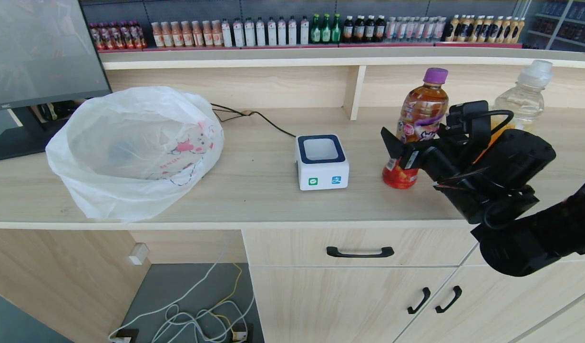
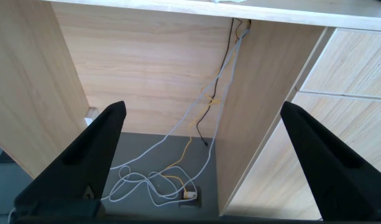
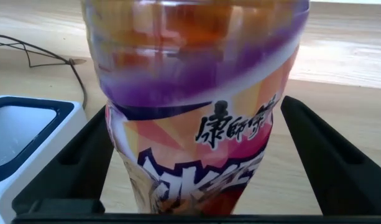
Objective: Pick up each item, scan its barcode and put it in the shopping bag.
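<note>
Bottle [image 1: 422,112] stands inside the released right tool [image 3: 195,111]; left tool [image 2: 202,109] released; bag [image 1: 89,186] gapes.

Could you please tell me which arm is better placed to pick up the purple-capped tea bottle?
Right, I'd judge: the right claw, open, brackets the tea bottle on the counter, while the left claw hangs below counter level, facing the floor cables.

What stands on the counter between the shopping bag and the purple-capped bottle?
The white barcode scanner, standing apart from both the shopping bag and the purple-capped bottle; the head view shows it.
</note>
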